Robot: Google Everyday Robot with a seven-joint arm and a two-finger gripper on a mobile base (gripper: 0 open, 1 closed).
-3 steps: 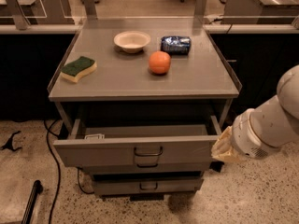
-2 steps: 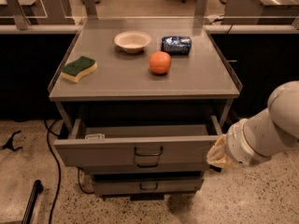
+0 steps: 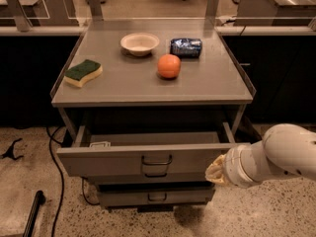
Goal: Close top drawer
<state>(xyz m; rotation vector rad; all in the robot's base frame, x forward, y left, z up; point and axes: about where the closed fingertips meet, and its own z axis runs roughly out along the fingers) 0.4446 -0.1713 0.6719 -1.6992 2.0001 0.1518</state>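
Grey table (image 3: 148,85), three drawers under its front edge. Top drawer (image 3: 108,161) stands pulled out, front well forward of the table's front edge, inside showing. White arm (image 3: 279,154) reaches in from the right, below the table's front right corner. Gripper (image 3: 216,171) sits at the right end of the top drawer front; state of the jaws not readable. On the table: bowl (image 3: 139,43) near the back edge, sponge (image 3: 83,73) by the left edge, orange (image 3: 169,65) mid-table, blue packet (image 3: 186,47) behind it.

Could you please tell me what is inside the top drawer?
Only a small white item shows at the top drawer's front left; its floor is partly hidden behind the front. The end effector sits by its right end.
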